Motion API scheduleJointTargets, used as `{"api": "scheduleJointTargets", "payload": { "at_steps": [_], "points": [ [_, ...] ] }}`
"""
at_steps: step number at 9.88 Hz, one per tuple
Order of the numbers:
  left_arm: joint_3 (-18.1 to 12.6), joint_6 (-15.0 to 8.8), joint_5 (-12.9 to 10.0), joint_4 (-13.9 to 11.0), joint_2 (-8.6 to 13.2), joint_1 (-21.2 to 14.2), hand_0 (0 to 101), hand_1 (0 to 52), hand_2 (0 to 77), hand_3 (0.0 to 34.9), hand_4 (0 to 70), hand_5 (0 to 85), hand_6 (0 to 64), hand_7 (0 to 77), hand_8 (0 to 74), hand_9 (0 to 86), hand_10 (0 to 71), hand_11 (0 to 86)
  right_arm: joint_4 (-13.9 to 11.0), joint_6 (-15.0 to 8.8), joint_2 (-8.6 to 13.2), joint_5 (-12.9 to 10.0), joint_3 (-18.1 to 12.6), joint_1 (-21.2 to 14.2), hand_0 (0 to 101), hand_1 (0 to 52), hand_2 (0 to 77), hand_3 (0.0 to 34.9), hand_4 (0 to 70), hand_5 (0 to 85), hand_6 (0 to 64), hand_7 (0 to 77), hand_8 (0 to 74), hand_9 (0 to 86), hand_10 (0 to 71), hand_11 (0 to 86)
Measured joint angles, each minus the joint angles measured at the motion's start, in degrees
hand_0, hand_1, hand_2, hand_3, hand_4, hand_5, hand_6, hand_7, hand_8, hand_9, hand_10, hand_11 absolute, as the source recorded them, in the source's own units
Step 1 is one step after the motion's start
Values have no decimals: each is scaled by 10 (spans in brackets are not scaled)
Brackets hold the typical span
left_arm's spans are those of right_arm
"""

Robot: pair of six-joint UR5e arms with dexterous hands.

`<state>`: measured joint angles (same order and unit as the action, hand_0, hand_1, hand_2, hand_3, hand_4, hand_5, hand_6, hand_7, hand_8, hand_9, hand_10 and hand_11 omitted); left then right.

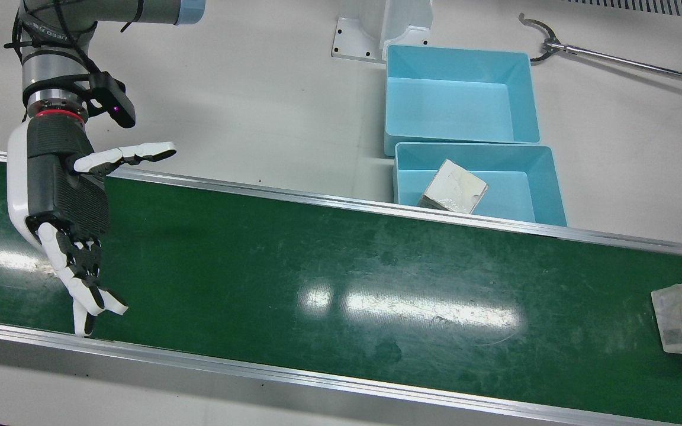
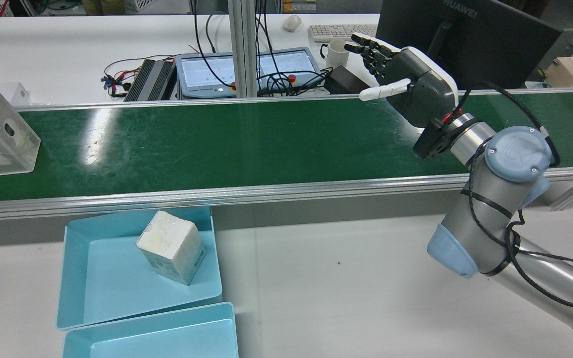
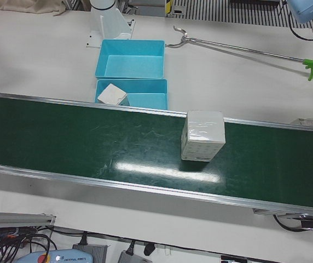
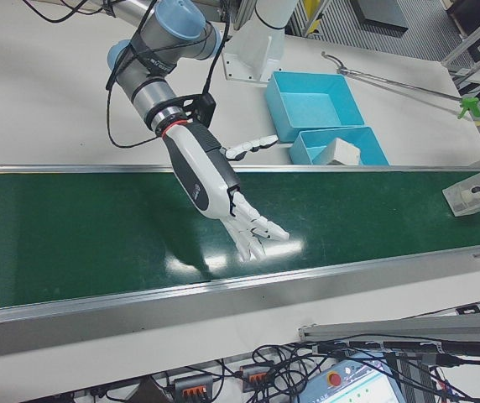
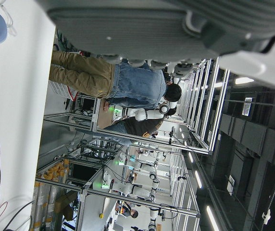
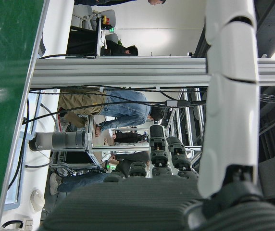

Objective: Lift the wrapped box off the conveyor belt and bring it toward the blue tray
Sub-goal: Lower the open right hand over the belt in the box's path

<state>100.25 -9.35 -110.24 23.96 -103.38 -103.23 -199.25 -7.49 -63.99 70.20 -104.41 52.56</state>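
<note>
green conveyor belt [image 1: 317,266], blue tray [image 1: 545,177], white wrapped box [image 3: 202,135]

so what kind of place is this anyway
Likely a robotics lab or test cell: a green conveyor belt beside blue trays, a robot's right hand over it, and rows of other robots in the hand views.

Green conveyor belt [image 1: 329,278]: rubbery, scuffed, glossy under lamp glare, edged by brushed aluminium rails [image 1: 293,198]. On it, a white box in shiny clear film wrap [image 3: 202,135]. Beside the belt, smooth matt blue plastic trays [image 1: 524,89].
</note>
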Motion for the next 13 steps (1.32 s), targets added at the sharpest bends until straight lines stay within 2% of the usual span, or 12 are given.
{"api": "scheduleJointTargets", "payload": {
  "at_steps": [1,13],
  "points": [
    [0,0,0,0,0,0,0,0,11,0,5,11,0,5,5,5,5,5,0,0,0,0,0,0,482,147,87,0,87,98,49,175,22,38,0,11],
    [0,0,0,0,0,0,0,0,5,0,5,11,5,5,5,5,5,5,0,-2,1,-10,2,-18,481,147,120,1,104,109,49,185,22,38,0,11]
  ]
}}
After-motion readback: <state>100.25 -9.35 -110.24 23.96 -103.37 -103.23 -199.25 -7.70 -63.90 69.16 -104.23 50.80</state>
